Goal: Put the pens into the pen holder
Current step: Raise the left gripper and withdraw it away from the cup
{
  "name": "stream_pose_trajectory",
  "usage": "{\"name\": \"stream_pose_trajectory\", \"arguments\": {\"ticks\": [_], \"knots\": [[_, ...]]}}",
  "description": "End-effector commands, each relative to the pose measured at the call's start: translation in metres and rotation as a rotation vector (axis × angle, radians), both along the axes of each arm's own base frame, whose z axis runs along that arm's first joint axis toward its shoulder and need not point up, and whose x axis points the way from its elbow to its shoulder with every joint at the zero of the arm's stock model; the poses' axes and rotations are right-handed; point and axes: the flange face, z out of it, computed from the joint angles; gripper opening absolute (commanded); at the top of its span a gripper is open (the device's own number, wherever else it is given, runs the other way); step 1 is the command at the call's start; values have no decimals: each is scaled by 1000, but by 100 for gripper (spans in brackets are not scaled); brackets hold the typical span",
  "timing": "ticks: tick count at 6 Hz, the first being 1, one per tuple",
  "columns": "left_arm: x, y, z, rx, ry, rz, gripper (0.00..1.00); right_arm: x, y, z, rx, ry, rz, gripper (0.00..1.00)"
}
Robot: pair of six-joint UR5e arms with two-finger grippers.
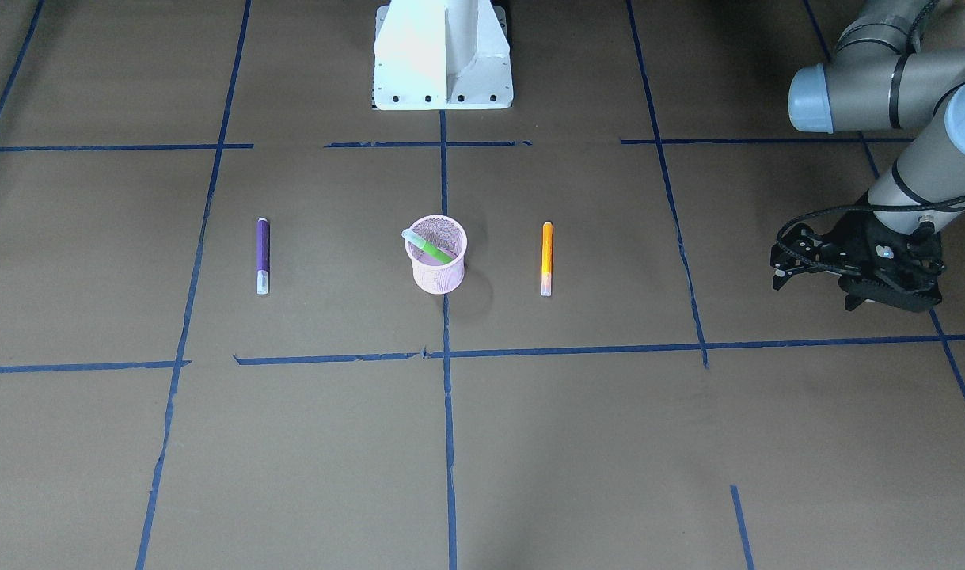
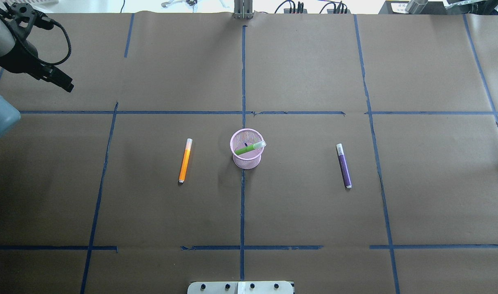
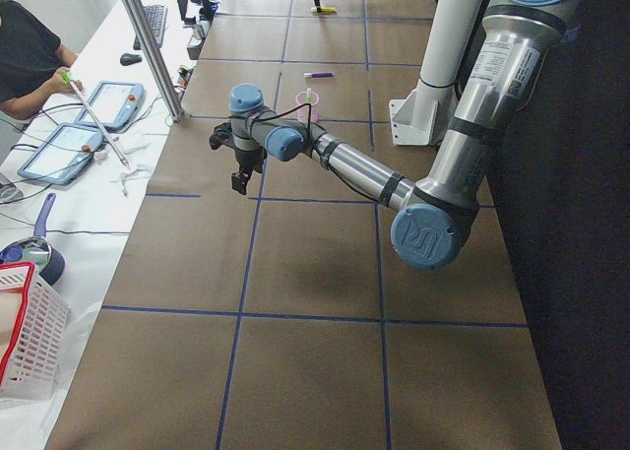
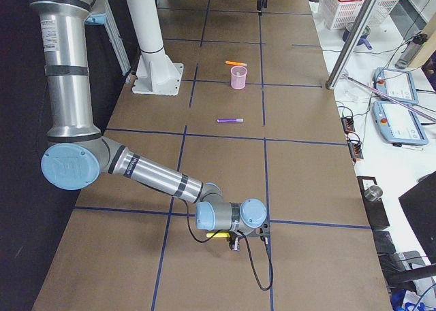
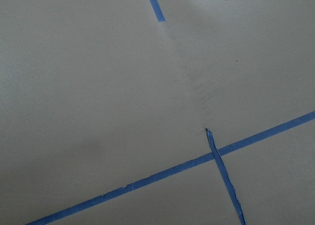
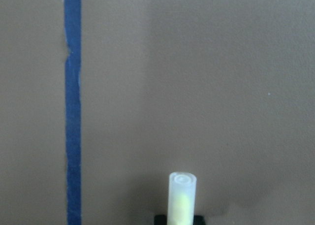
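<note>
— Brown paper covers the table point(image 2: 314, 204), gridded with blue tape point(image 2: 242, 204). Any writing?
— A UR badge point(image 3: 423, 241) on the near elbow and a printed label on the upper arm. Low over the paper, the right claw point(image 4: 235, 243) clamps a yellow pen point(image 6: 181, 198), well apart from the cup point(image 2: 247, 149).
— And the left claw point(image 1: 781, 267)?
— Can't tell its grip. It is well apart from the orange pen point(image 2: 185, 160). The green pen point(image 2: 249, 149) leans inside the cup, and the purple pen point(image 2: 344, 165) lies on its other side.

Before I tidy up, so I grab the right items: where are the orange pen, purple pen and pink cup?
orange pen point(image 2: 185, 161): overhead view, middle of barrel.
purple pen point(image 2: 344, 166): overhead view, middle of barrel.
pink cup point(image 2: 247, 162): overhead view, outer mesh wall.
</note>
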Motion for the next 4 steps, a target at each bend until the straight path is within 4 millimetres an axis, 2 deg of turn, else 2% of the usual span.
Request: {"name": "stream_pose_trajectory", "arguments": {"ticks": [1, 2, 3, 4], "knots": [[-1, 1, -3, 2, 4, -4, 100, -3, 1, -1, 8, -19, -11, 0], [-1, 2, -4, 2, 5, -5, 100, -2, 1, -4, 17, -25, -10, 0], [-1, 3, -6, 7, 7, -4, 100, -2, 2, -31, 67, -63, -7, 0], [-2, 4, -9, 13, 10, -4, 100, -3, 2, -69, 135, -81, -3, 0]]}}
